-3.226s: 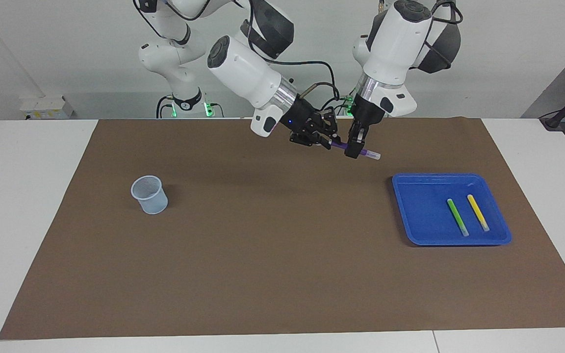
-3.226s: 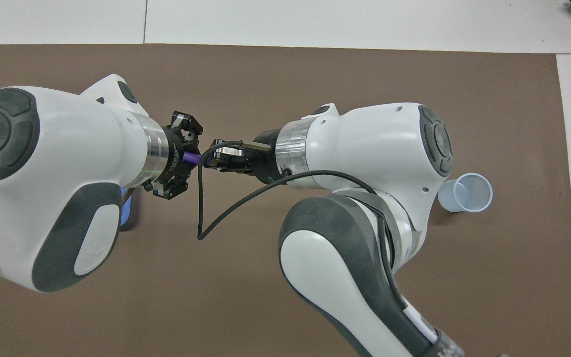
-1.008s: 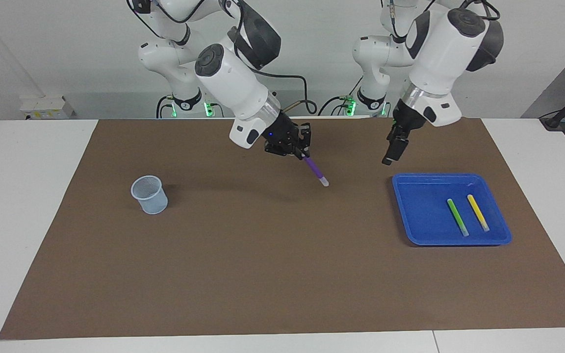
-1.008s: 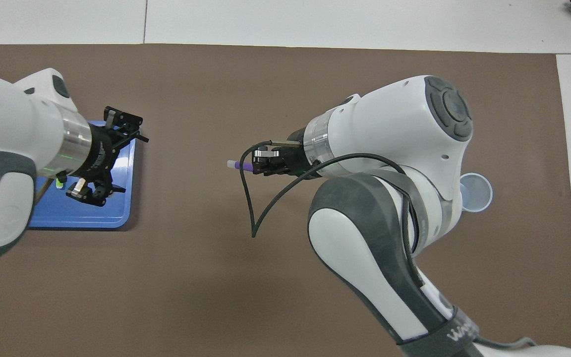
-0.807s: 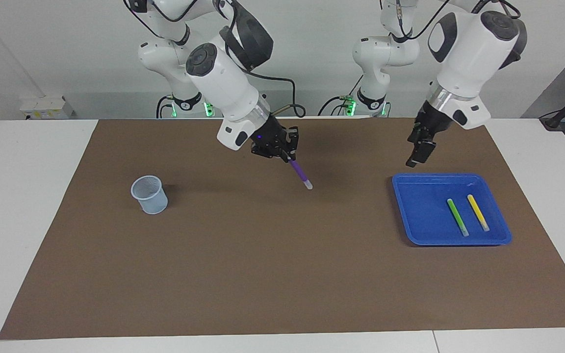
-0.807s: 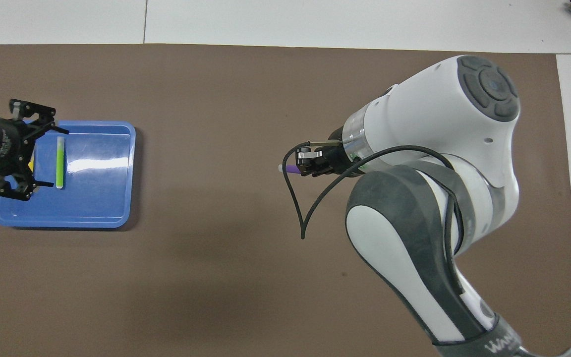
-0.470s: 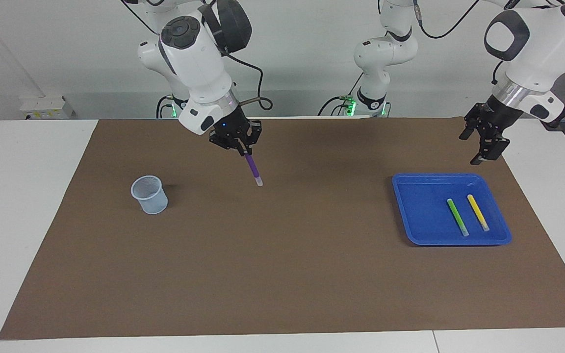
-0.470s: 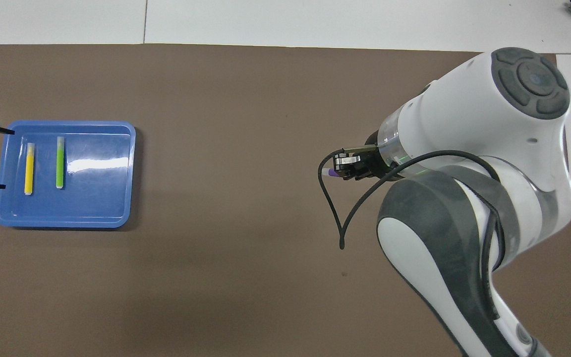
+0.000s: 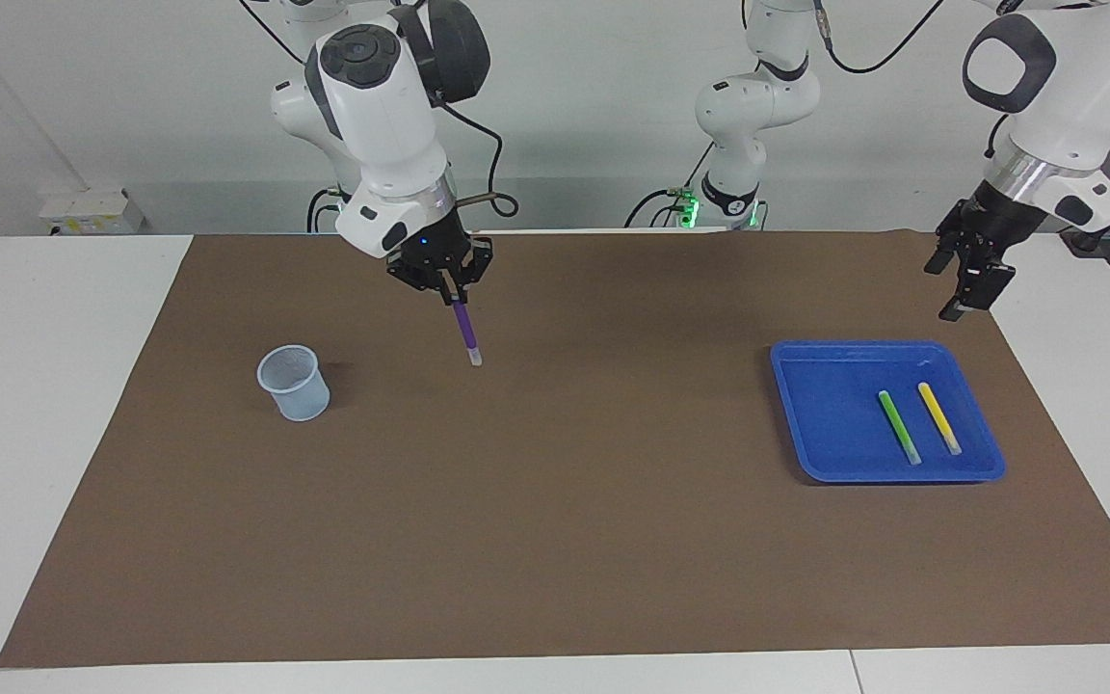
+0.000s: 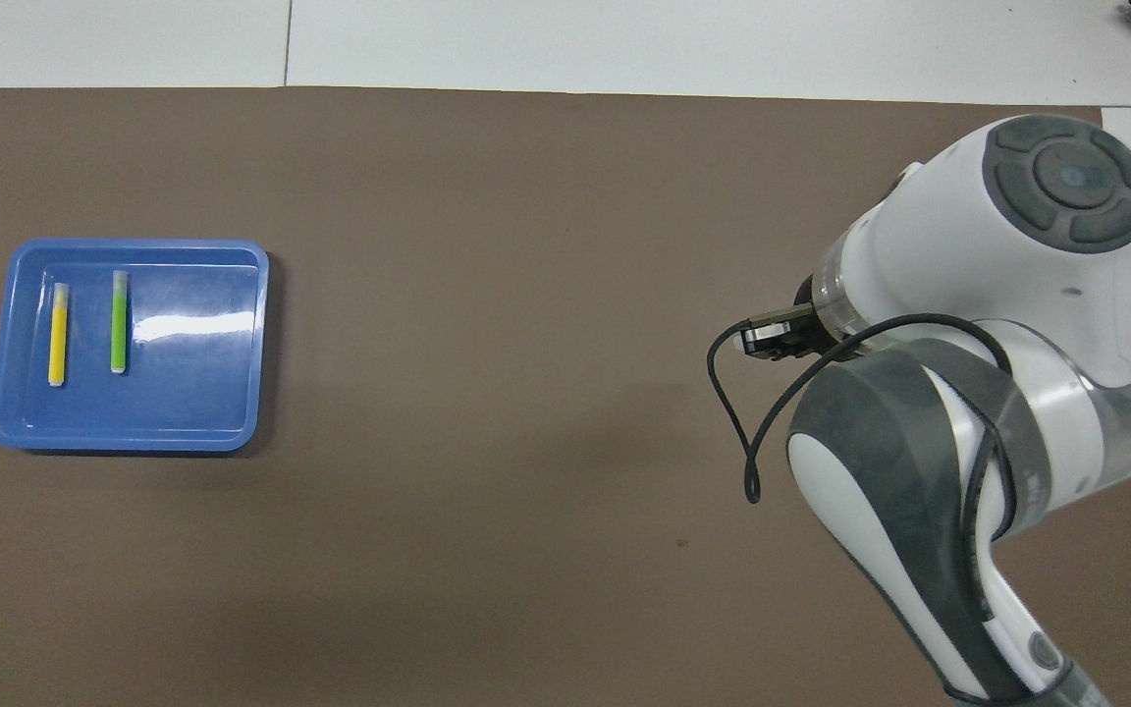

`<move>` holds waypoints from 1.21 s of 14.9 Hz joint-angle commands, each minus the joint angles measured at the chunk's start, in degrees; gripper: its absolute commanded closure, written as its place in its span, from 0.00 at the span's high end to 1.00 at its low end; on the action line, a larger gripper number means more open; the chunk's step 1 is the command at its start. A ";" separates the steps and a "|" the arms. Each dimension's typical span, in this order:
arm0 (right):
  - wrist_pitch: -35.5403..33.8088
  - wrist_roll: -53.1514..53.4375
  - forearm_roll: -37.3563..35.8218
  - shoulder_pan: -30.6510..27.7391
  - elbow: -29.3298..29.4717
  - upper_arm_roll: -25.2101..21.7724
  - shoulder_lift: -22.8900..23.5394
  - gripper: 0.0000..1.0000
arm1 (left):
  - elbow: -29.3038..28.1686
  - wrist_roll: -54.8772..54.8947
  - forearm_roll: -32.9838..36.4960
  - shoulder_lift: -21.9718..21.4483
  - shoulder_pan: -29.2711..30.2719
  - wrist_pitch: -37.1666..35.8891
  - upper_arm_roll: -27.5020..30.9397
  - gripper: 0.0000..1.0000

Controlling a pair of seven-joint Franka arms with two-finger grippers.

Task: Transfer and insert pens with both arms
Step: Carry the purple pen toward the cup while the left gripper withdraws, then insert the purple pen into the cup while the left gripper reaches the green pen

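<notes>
The right claw (image 9: pixel 447 280), clenched on the purple pen (image 9: pixel 465 333), holds it above the brown mat near the empty cup (image 9: pixel 294 383); the released left claw (image 9: pixel 965 273) waits beside the blue tray (image 9: pixel 830 405), where the green pen (image 9: pixel 898 426) and yellow pen (image 9: pixel 938 417) remain untransferred.

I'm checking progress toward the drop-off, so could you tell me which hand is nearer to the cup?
The right hand, holding the purple pen above the mat beside the cup. The left hand hangs past the blue tray, at the table's left-arm end.
</notes>
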 commanded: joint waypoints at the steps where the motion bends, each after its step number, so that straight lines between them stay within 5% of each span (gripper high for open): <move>1: -0.57 -5.93 -3.09 -3.66 -2.73 0.68 -3.13 0.00 | -0.67 12.12 0.49 3.29 0.48 4.30 -0.68 1.00; 9: 0.74 -14.02 -6.70 -9.20 -8.70 0.68 -7.36 0.00 | -0.67 43.43 6.82 14.02 -0.30 10.72 -0.77 1.00; 18: 6.80 -21.32 -7.15 -14.74 -15.81 0.68 -10.52 0.00 | -2.69 47.50 8.84 21.58 -0.83 18.98 -0.77 1.00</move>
